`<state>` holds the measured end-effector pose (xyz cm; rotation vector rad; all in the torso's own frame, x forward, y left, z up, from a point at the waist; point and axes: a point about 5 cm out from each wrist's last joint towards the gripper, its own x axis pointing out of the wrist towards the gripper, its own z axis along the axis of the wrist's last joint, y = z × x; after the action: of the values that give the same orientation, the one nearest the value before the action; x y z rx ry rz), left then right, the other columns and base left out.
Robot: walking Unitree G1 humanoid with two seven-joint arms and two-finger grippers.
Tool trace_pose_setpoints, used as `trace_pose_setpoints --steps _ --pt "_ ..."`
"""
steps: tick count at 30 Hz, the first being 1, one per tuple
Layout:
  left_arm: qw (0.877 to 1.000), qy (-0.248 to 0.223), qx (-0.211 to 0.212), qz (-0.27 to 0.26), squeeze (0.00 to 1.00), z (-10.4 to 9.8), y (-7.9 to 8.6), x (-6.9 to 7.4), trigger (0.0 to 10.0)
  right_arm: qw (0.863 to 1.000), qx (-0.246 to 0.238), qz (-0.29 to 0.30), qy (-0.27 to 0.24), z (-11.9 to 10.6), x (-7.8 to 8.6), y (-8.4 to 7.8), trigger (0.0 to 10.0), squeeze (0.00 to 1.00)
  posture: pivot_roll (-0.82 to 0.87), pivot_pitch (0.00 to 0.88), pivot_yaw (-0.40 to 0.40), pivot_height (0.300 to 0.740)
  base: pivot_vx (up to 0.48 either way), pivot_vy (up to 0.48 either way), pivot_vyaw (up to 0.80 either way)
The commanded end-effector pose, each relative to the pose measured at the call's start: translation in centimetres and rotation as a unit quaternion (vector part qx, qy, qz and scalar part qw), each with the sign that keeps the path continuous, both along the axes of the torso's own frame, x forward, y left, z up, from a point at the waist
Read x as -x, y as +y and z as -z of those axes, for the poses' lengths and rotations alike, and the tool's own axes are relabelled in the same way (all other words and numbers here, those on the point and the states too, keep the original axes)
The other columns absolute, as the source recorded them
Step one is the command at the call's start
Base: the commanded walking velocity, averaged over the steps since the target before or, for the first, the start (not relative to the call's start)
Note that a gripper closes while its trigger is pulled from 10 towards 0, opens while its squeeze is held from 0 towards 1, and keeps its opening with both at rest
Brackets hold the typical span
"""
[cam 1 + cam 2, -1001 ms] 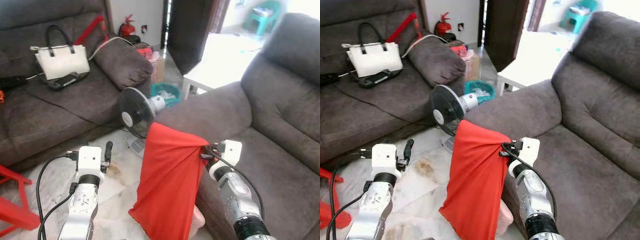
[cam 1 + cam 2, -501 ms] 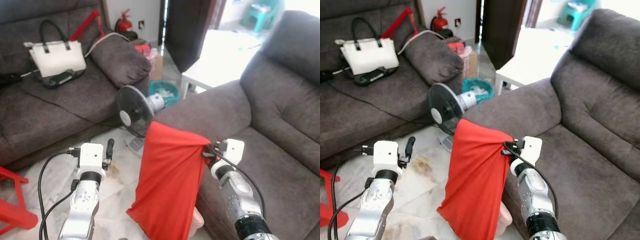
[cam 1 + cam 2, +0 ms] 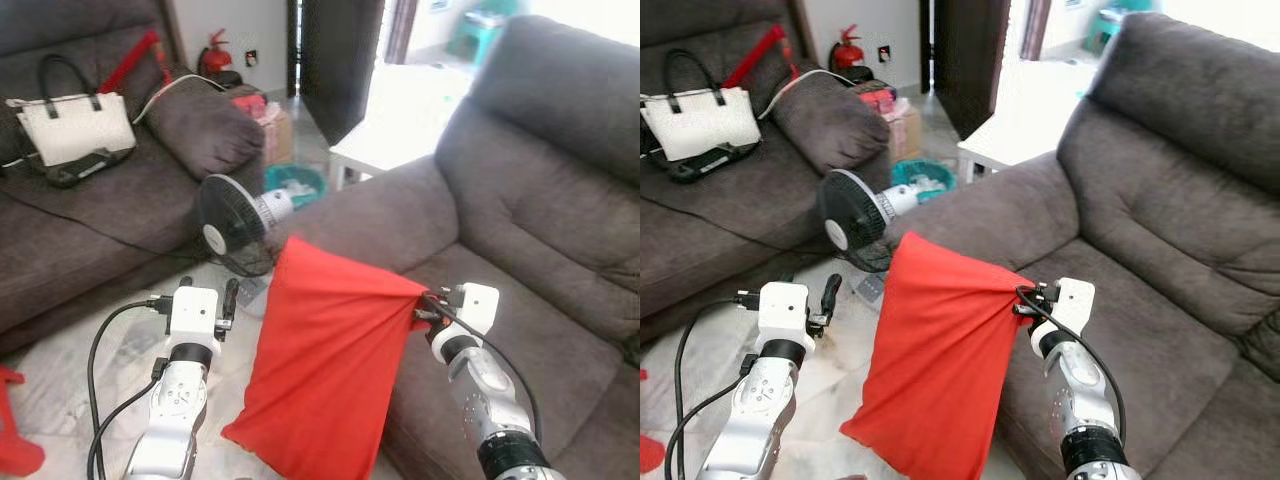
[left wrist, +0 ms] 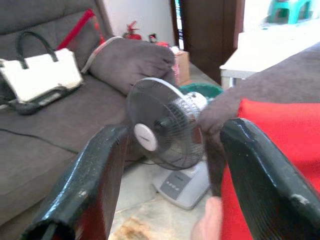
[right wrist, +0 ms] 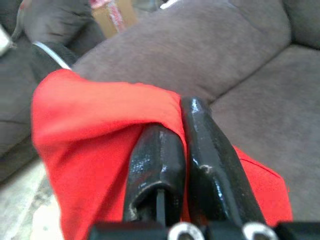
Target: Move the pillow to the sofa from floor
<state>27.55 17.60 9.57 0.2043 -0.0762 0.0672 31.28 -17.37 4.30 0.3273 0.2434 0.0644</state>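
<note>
1. The right tool (image 3: pixel 422 312) is pinching a corner of the red pillow (image 3: pixel 325 375), fingers clamped tight on the fabric.
2. The pillow is hanging from that tool beside the grey sofa (image 3: pixel 520 230), seemingly clear of the floor (image 3: pixel 70 350).
3. The left tool (image 4: pixel 170 165) is standing wide open, gripping nothing, facing a standing fan (image 3: pixel 230 220).

Both silver arms are showing ribbed metal forearms ending in white boxy wrist housings. Black cables are looping from each wrist. The left gripper (image 3: pixel 231 298) and right gripper (image 5: pixel 186 136) are showing long glossy black fingers.
</note>
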Motion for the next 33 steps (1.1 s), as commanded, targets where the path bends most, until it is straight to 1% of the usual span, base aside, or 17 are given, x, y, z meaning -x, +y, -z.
trace_pose_setpoints --steps 1,2,6,9,23,25,29,33 --pt "1.000 -0.001 0.002 -0.003 0.00 0.1 0.1 0.1 10.0 0.996 0.012 0.030 -0.079 -3.1 -1.4 -1.5 10.0 0.00 0.15 0.009 -0.064 0.740 0.000 -0.285 0.00" --pt "1.000 -0.002 0.001 -0.001 0.00 0.0 0.0 0.1 10.0 0.996 0.013 0.033 -0.078 -3.1 -1.4 -1.5 10.0 0.00 0.15 0.007 -0.064 0.740 0.000 0.000 -0.80" --pt "1.000 -0.003 0.001 0.000 0.00 0.0 -0.1 0.1 10.0 0.996 0.017 0.042 -0.075 -3.0 -1.4 -1.8 10.0 0.00 0.15 0.003 -0.064 0.740 0.000 0.000 0.00" --pt "1.000 -0.005 0.000 0.002 0.00 0.0 -0.2 0.1 10.0 0.996 0.022 0.059 -0.069 -2.8 -1.4 -2.3 10.0 0.00 0.15 0.000 -0.062 0.740 0.000 0.000 0.00" --pt "1.000 -0.006 -0.007 0.014 0.00 -0.1 -0.5 0.0 10.0 0.995 0.031 0.078 -0.059 -2.3 -1.1 -2.7 10.0 0.00 0.15 0.000 -0.060 0.740 0.000 0.000 0.00" --pt "1.000 -0.005 -0.017 0.018 0.00 0.0 -0.6 0.0 10.0 0.995 0.031 0.078 -0.059 -2.3 -1.1 -2.7 10.0 0.00 0.15 0.000 -0.060 0.740 0.000 -0.480 -0.80" --pt "1.000 -0.007 -0.010 0.017 0.00 0.0 -0.6 0.0 10.0 0.995 0.030 0.078 -0.060 -2.3 -1.1 -2.7 10.0 0.00 0.15 0.000 -0.059 0.740 0.000 -0.480 -0.80" --pt "1.000 -0.008 -0.011 0.019 0.00 -0.1 -0.6 0.0 10.0 0.994 0.030 0.081 -0.060 -2.2 -1.1 -2.7 10.0 0.00 0.15 0.003 -0.059 0.740 0.000 -0.282 -0.80"
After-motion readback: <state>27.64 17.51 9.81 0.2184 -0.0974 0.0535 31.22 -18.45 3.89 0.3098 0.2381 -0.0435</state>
